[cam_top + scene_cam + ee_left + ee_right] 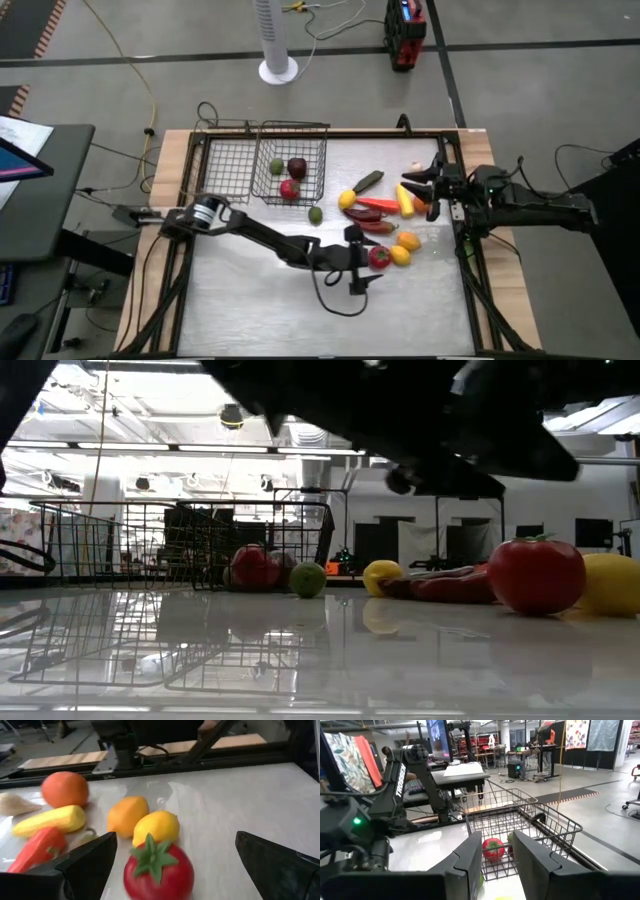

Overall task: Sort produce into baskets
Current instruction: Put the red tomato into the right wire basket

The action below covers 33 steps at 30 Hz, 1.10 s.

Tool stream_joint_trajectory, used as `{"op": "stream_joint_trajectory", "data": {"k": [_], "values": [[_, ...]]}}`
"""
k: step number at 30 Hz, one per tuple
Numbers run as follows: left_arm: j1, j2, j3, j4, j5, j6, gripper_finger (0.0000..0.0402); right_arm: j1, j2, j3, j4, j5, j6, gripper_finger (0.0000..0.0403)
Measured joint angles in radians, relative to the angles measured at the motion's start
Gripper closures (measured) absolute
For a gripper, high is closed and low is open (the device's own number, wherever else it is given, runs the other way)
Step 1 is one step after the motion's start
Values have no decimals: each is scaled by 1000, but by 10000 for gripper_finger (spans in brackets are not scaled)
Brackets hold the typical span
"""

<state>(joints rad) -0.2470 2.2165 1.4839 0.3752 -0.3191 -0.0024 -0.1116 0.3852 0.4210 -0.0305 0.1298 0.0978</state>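
Observation:
My left gripper (176, 840) is open low over the table, one finger on each side of a red tomato (159, 870) without touching it. The tomato also shows in the high view (379, 257). It stands on the table by a yellow lemon (156, 826) and an orange fruit (126, 814). My right gripper (424, 186) hovers over the far right of the produce pile (385, 215). Its fingers stand a narrow gap apart (497, 862) and hold nothing. The two black wire baskets (262, 160) stand at the far left. The deeper one holds a green (276, 166), a dark red (297, 167) and a red fruit (289, 188).
A green round fruit (315, 214) lies alone on the table in front of the deeper basket. A yellow long vegetable (50, 820), a red pepper (37, 847) and an orange round fruit (65, 789) lie beyond the tomato. The black table frame (470, 250) runs along the right edge.

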Motion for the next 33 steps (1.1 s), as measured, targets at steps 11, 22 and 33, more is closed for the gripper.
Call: {"op": "stream_joint_trajectory", "data": {"k": [11,22,33], "values": [[40,131,163,-130,81,-11,2,0,-1,0,-1,-1,-1,264],[62,193,163,-132,157,-77,11,0,-1,0,7,-1,0,264],[62,184,163,-151,156,-57,88,0,-1,0,7,-1,0,264]]}}
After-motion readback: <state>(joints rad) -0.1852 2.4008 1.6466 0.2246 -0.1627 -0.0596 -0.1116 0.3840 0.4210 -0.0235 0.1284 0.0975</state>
